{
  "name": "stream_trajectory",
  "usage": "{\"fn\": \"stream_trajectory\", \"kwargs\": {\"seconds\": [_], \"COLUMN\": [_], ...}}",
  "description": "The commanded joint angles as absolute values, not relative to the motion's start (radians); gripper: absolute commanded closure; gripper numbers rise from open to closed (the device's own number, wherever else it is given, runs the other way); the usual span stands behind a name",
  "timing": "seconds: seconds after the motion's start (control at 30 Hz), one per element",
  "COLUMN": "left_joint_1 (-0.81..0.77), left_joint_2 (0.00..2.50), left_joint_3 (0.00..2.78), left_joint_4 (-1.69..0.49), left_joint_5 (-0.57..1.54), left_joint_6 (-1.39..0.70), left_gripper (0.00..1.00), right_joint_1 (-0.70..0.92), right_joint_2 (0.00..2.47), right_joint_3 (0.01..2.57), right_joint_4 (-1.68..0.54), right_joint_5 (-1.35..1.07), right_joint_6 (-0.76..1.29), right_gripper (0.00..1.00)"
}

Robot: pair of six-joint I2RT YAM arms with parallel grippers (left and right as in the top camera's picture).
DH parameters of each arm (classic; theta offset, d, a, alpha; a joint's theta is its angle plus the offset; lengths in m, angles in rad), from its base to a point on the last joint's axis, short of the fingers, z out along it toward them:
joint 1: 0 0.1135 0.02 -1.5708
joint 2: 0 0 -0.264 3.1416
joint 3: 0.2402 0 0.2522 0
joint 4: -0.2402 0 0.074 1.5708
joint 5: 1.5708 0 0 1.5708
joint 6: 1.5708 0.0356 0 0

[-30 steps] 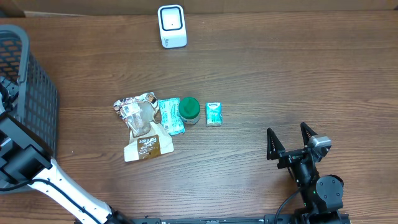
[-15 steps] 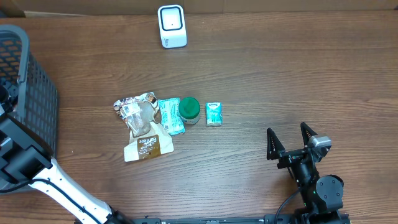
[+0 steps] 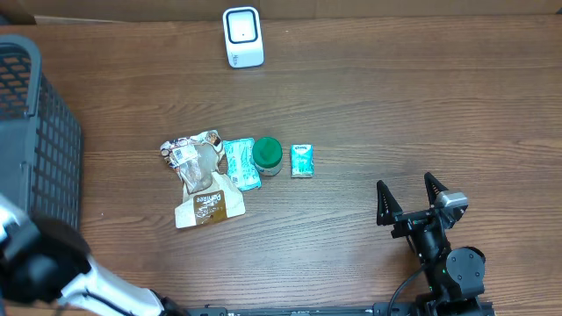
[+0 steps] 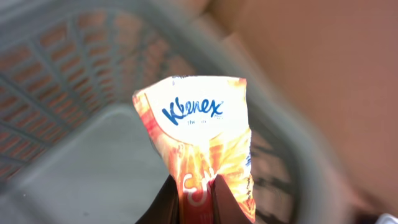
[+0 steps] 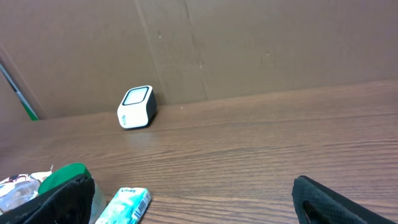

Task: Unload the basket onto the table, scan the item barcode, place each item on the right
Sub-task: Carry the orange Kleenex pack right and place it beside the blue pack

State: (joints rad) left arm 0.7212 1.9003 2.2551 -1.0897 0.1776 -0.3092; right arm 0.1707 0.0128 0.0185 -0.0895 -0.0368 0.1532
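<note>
In the left wrist view my left gripper (image 4: 196,183) is shut on the lower end of an orange and white Kleenex tissue pack (image 4: 199,130). I hold the pack upright above the grey mesh basket (image 4: 93,68); no barcode shows on the face turned to the camera. The white barcode scanner (image 3: 242,37) stands at the table's far edge and also shows in the right wrist view as the scanner (image 5: 136,107). My right gripper (image 3: 409,195) rests open at the near right with nothing between its fingers.
The basket (image 3: 39,132) fills the left edge of the table. In the middle lie a brown pouch (image 3: 204,180), a teal packet (image 3: 239,163), a green-lidded jar (image 3: 267,155) and a teal tissue pack (image 3: 302,161). A cardboard wall stands behind the scanner.
The left arm has swung down towards the lower left corner of the overhead view and now looks blurred. The right arm and the table items have not moved.
</note>
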Motion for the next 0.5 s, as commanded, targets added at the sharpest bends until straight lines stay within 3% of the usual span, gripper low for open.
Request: {"fn": "stream_trajectory", "kwargs": {"seconds": [0.0,0.13,0.47], "left_joint_1": [0.65,0.503,-0.036], "left_joint_2": [1.745,1.671,1.731], "left_joint_3": [2.277,2.277,2.133], "left_joint_4": [-1.149,-1.235,-1.297], "left_joint_5": [0.289,0.289,0.224], "left_joint_6": [-0.313,-0.284,-0.262], "left_gripper": [0.96,0.96,0.96], "right_joint_1": [0.167,0.167,0.167], "right_joint_2": [0.003,0.003,0.003], "right_joint_3": [0.008,0.008,0.008], "right_joint_4": [-0.084,-0.083,-0.084], "right_joint_5": [-0.027,-0.027,-0.027], "right_joint_6": [0.15,0.15,0.15], "right_gripper": [0.0,0.0,0.0]}}
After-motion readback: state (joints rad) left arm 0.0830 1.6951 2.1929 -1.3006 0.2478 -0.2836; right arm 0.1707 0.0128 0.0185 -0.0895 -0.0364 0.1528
